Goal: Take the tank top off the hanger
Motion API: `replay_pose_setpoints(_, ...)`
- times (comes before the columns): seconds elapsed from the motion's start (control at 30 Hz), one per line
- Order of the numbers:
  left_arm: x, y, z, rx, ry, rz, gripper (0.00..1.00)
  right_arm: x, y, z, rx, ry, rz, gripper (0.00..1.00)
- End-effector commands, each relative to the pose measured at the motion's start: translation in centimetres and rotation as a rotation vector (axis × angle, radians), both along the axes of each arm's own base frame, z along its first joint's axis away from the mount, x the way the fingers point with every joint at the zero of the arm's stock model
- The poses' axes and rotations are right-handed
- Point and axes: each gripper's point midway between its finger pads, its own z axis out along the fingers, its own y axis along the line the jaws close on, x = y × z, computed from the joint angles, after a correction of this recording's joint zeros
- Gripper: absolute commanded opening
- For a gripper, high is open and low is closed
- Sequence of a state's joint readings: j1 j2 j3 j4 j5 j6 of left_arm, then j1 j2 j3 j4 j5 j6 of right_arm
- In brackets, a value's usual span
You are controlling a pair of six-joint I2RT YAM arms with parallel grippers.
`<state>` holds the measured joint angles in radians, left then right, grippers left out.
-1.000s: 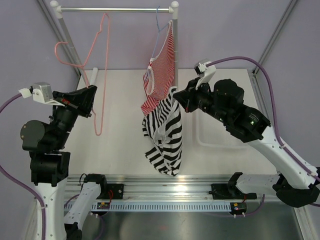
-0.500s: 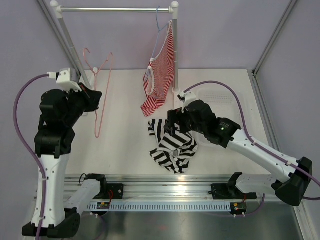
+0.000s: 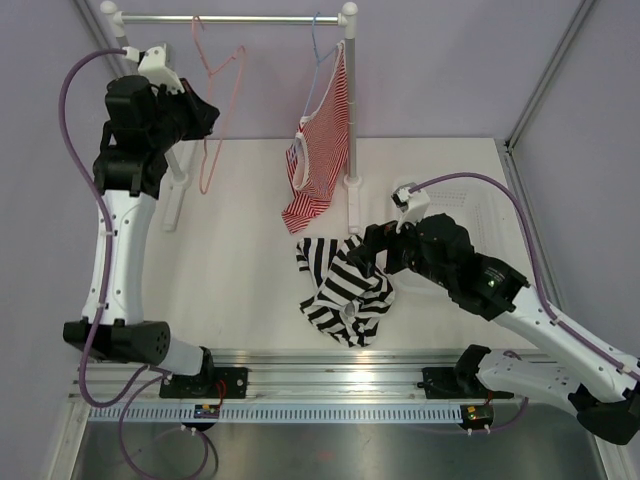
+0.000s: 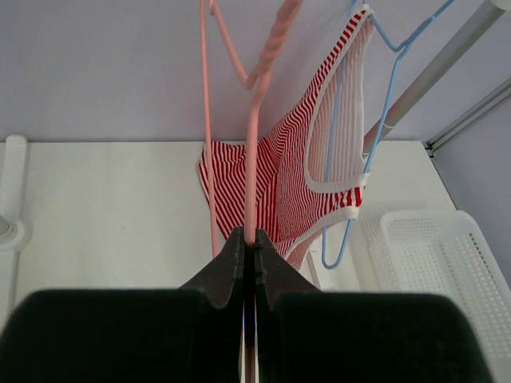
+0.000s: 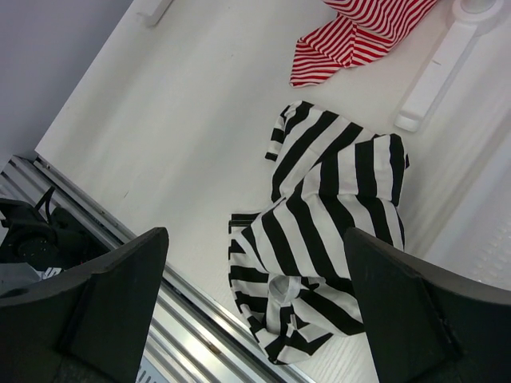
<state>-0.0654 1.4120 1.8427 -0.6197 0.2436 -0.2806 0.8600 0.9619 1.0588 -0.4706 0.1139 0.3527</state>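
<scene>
Tank top (image 3: 345, 290) in a heap on table (image 3: 240, 260), hanger (image 3: 204, 180) well apart.

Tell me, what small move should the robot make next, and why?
Probably the left hand should hook the pink hanger onto the rail and let go: the striped tank top already lies free on the table, and the right hand is open above it.

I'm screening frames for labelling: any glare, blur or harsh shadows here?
Top external: even light, glare only on the aluminium rail. Left wrist: hanger sharp, left gripper a dark, soft mass. Right wrist: tank top crisp, the near fingers dark and blurred.
</scene>
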Motion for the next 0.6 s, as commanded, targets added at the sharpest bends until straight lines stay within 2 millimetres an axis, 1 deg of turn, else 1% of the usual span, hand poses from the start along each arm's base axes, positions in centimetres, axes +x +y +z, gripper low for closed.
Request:
replay_pose_setpoints(0.0, 1.9, -0.9, 4.5, 0.02, -0.149, -0.059, 0.0, -0.7, -1.2, -0.4, 0.008, 0.005, -0.019, 1.0)
replay_pose_setpoints(0.07, 3.4, -0.6, 4.5, 0.029, -0.147, -0.037, 0.0, -0.9, -1.5, -0.9, -0.007, 0.012, -0.02, 1.0)
replay_pose_setpoints(0.1, 4.9, -0.7, 3.6, 0.04, -0.128, -0.038, 0.0, -1.0, -1.6, -1.1, -0.01, 0.015, -0.019, 0.99)
replay_pose_setpoints(0.13, 5.4, -0.8, 4.5, 0.042, -0.149, -0.044, 0.0, -1.1, -1.7, -1.3, -0.014, 0.018, -0.019, 1.0)
replay_pose_setpoints(0.17, 5.8, -0.9, 4.6, 0.042, -0.155, -0.05, 0.0, -1.2, -1.7, -1.6, -0.015, 0.023, -0.017, 1.0)
replay_pose_setpoints(0.2, 6.5, -0.9, 4.6, 0.039, -0.157, -0.042, 0.0, -1.3, -1.8, -1.9, -0.02, 0.025, -0.016, 0.99)
replay_pose_setpoints(0.23, 7.7, -0.6, 4.4, 0.037, -0.161, -0.017, 0.0, -1.3, -1.9, -2.0, -0.021, 0.028, -0.019, 1.0)
replay_pose_setpoints(0.27, 8.2, -0.5, 4.2, 0.037, -0.156, -0.008, 0.0, -1.4, -1.9, -2.3, -0.024, 0.033, -0.019, 0.99)
replay_pose_setpoints(0.3, 8.9, -0.6, 3.8, 0.034, -0.148, -0.012, 0.0, -1.4, -1.9, -2.4, -0.025, 0.035, -0.015, 1.0)
replay_pose_setpoints(0.33, 10.1, -0.6, 2.2, 0.038, -0.106, -0.012, 0.0, -1.5, -1.9, -2.6, -0.029, 0.04, -0.015, 1.0)
replay_pose_setpoints(0.37, 10.5, -0.7, 2.8, 0.032, -0.112, -0.009, 0.0, -1.5, -2.0, -2.9, -0.035, 0.04, -0.014, 0.99)
replay_pose_setpoints(0.43, 11.4, -0.8, 1.8, 0.036, -0.087, -0.013, 0.0, -1.4, -2.1, -3.0, -0.043, 0.039, -0.016, 0.99)
replay_pose_setpoints(0.47, 12.3, -0.8, 0.8, 0.038, -0.069, -0.011, 0.0, -1.4, -2.0, -3.0, -0.045, 0.037, -0.013, 0.99)
replay_pose_setpoints(0.53, 12.7, -0.7, -0.2, 0.039, -0.044, -0.007, 0.0, -1.3, -1.9, -3.1, -0.047, 0.036, -0.01, 0.99)
replay_pose_setpoints(0.57, 12.7, -0.7, -1.1, 0.041, -0.021, -0.004, 0.0, -1.4, -1.7, -3.2, -0.05, 0.038, 0.003, 1.0)
